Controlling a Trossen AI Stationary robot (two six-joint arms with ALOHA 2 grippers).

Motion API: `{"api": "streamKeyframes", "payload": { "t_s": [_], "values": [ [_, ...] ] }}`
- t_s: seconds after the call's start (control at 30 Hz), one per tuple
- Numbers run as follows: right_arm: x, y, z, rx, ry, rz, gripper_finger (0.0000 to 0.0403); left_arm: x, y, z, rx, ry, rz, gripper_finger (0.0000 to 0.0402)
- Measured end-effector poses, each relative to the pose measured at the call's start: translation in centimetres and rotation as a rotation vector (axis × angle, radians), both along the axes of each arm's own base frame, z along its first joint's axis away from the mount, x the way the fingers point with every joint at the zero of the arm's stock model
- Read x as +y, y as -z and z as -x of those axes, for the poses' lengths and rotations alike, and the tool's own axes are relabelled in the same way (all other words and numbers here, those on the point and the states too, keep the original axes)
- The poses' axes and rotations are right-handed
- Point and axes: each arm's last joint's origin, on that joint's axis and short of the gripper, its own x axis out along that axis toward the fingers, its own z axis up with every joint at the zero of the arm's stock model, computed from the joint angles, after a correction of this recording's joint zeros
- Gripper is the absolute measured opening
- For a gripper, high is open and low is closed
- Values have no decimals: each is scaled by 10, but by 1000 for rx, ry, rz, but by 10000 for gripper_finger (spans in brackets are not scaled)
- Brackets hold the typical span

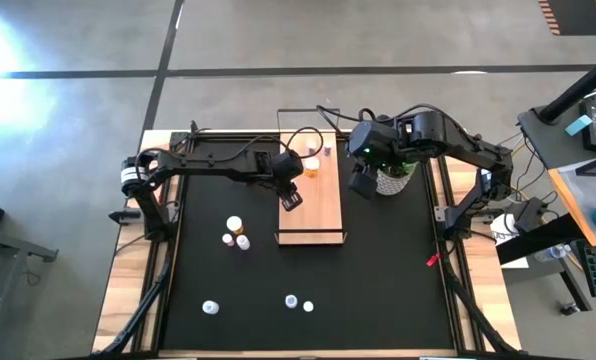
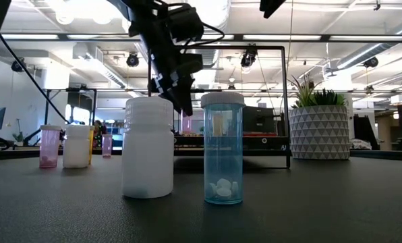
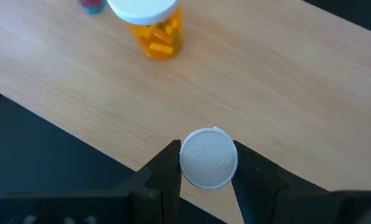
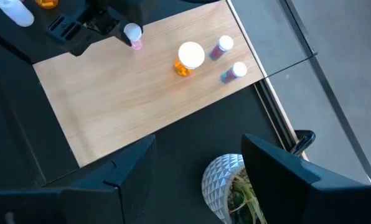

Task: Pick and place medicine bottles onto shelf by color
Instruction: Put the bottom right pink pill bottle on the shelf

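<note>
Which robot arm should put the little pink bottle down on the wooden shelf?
Left. Its end effector already grips the small pink bottle with the white cap right above the long light-wood shelf. The right end effector holds nothing, beside the white-potted green plant.

Bottles: ten seen from above.
- Over the shelf (image 1: 323, 215): four. One orange bottle (image 4: 190, 56), two small purple bottles (image 4: 223, 45) (image 4: 235, 71), one pink bottle (image 4: 134, 36).
- On the black mat (image 1: 378, 280): six. A cluster of three (image 1: 235, 232) and a looser three near the front edge (image 1: 210, 307) (image 1: 291, 301) (image 1: 308, 306).

Shelf: one.
Potted plant (image 1: 393, 180): one.
Robot arms: two, left arm (image 1: 208, 165) and right arm (image 1: 448, 140).
</note>
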Motion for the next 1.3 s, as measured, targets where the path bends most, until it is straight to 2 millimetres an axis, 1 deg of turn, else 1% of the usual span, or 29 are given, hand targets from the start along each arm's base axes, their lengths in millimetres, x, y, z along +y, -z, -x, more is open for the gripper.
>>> {"api": "streamKeyframes", "payload": {
  "t_s": [0.23,0.47,0.6,0.73,1.03,1.3],
  "values": [
    [0,0,0,0,-1,1,226,-1,2,0,-4,31,30,105],
    [0,0,0,3,-10,4,226,-1,2,-1,10,122,-14,105],
    [0,0,0,4,-10,4,226,-1,3,-2,7,123,-16,105],
    [0,0,0,4,-10,4,226,-1,8,-4,16,146,-12,105],
    [0,0,0,4,-10,4,226,-1,8,-5,12,150,-14,105],
    [0,0,0,3,-9,4,226,1,16,-8,30,141,-17,105]
  ]
}}
